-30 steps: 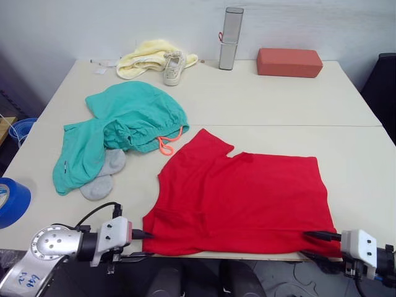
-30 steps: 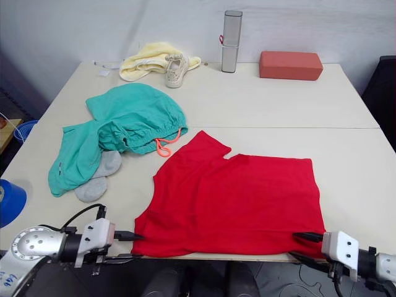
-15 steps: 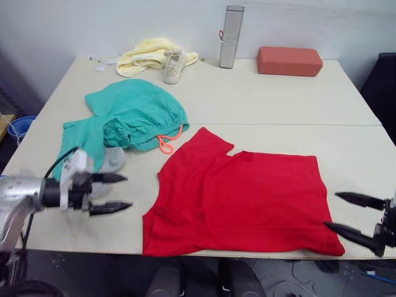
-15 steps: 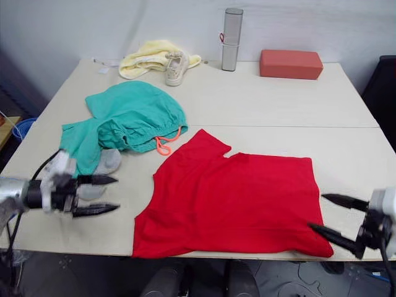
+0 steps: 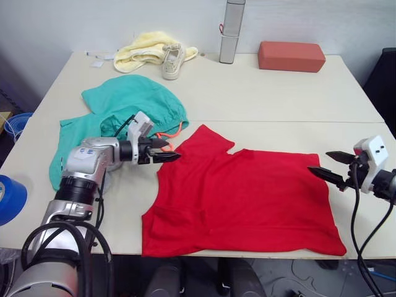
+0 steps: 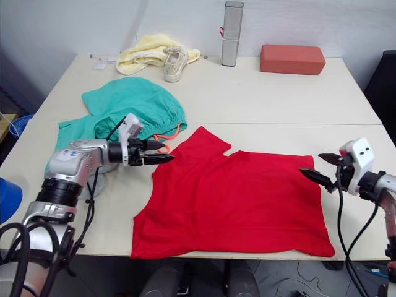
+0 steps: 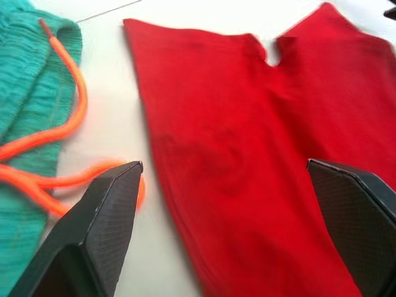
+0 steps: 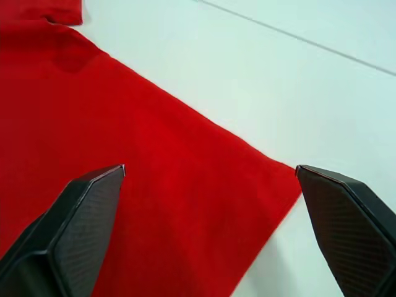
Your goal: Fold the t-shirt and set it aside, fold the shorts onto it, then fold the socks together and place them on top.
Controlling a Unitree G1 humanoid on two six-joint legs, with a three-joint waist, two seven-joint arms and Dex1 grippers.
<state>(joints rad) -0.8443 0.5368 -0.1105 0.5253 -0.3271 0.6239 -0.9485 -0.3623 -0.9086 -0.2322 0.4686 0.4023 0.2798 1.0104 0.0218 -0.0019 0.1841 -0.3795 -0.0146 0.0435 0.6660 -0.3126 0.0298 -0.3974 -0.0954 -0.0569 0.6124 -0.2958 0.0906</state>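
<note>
The red t-shirt (image 5: 241,198) lies spread flat on the near half of the table. The teal shorts (image 5: 133,111) sit bunched to its left, their coral drawstring (image 7: 62,105) trailing toward the shirt. A sliver of grey socks (image 6: 99,180) peeks out beside my left forearm; the rest is hidden. My left gripper (image 5: 170,150) is open at the shirt's left edge, by the drawstring, with red cloth (image 7: 247,124) between its fingers' line. My right gripper (image 5: 320,161) is open just over the shirt's far right corner (image 8: 272,179), holding nothing.
At the table's (image 5: 260,93) far edge lie a pale yellow cloth (image 5: 145,52), a beige sneaker (image 5: 171,62), a tall silver cylinder (image 5: 231,31) and a red-brown block (image 5: 291,55). A blue tape roll (image 5: 9,198) sits off the near left corner.
Both grippers have left the shirt's near corners and moved farther over the table. The left went right to the shirt's left edge, the right to its far right corner. The camera shifted slightly.
</note>
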